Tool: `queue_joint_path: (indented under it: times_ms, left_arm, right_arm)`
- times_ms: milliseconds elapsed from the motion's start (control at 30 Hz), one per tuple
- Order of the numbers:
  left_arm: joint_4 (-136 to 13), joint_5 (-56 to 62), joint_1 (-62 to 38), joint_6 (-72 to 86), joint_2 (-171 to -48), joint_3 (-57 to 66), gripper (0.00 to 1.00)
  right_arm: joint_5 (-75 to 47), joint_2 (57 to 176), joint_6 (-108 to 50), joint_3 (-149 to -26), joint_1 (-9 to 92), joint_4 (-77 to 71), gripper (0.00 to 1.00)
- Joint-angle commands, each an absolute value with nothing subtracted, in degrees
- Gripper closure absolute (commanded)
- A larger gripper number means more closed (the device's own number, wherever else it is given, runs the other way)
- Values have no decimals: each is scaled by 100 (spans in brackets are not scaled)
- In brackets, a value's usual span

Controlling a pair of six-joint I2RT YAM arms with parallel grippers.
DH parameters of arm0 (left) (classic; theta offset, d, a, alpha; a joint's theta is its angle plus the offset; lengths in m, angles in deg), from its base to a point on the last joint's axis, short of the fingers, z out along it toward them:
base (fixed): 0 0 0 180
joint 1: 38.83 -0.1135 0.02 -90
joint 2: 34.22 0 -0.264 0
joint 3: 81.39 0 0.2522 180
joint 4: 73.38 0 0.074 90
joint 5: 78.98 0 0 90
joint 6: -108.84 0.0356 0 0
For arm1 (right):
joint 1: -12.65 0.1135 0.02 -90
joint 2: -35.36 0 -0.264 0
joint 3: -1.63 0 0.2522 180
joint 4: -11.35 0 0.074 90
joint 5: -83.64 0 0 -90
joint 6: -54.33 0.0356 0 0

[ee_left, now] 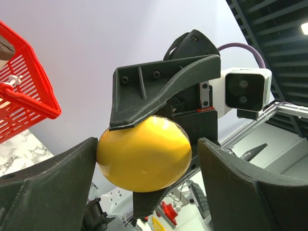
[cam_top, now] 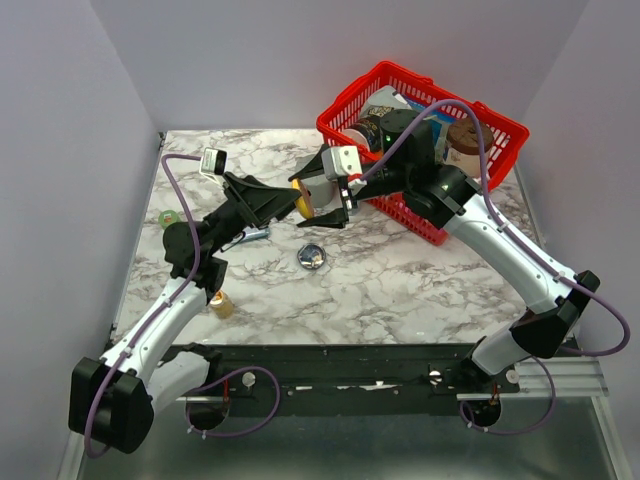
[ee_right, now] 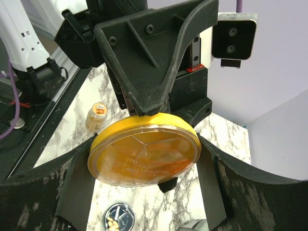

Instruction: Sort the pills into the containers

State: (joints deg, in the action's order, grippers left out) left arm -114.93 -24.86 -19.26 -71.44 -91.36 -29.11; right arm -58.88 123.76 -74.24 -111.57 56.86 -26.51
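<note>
From above, we saw both arms reach in over the marble table (cam_top: 420, 290) and meet just beyond its middle. The orange dish (cam_top: 303, 207) hung clear of the surface between the left gripper (cam_top: 292, 205), coming in from 8 o'clock, and the right gripper (cam_top: 318, 203), coming in from between 2 and 3 o'clock. The silvery dish (cam_top: 311, 257) lay on the marble at 6 o'clock from it, apart. A red basket (cam_top: 497, 152) stood at 1 o'clock on the table. A small amber bottle (cam_top: 221, 304) stood at 8 o'clock, near the left arm.

In the left wrist view the orange dish filled the middle, its underside toward us. The right gripper's fingers (ee_left: 159, 91) pinched it at 12 and 6 o'clock. The left gripper's own fingers flanked it at 9 and 3 o'clock. The 9 o'clock one (ee_left: 53, 183) touched the rim, but a sliver of gap showed at the other. We could not tell whether the left gripper was clenched or released.

In the right wrist view the dish faced us lid first, translucent, with dim orange shapes inside. The right gripper's pads (ee_right: 211, 183) pressed its rim at 9 and 3 o'clock, grasping it. The left gripper's fingers sat at 12 and 6 o'clock of that rim. Low at 6 o'clock the silvery dish rested on the marble with pale pills (ee_right: 114, 222) on its dark inside. The bottle stood at 10 o'clock.
</note>
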Motion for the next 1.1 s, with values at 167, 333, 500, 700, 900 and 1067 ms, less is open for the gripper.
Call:
queue_joint_path:
  times_ms: [167,333,500,700,900,1067]
  left_arm:
    - [-12097,-2334,-1923,-7467,-9038,-2852,44]
    - [-12343,-2475,-1923,-7537,-9134,-2843,63]
    - [-12808,-2651,-1923,-7695,-9310,-2843,74]
    - [-13240,-2853,-1932,-7845,-9468,-2808,78]
    - [-13284,-3020,-1950,-7845,-9495,-2773,79]
    - [-13284,-3090,-1967,-7863,-9495,-2782,80]
  right_arm:
    - [-5602,12466,-7285,-11171,5660,-2790,76]
    - [-5637,12466,-7250,-11189,5660,-2790,68]
    - [-5830,12440,-7066,-11250,5660,-2790,46]
    - [-6024,12422,-6916,-11321,5660,-2808,25]
    - [-6270,12413,-6907,-11487,5660,-2957,7]
    - [-6454,12440,-6846,-11689,5660,-3071,4]
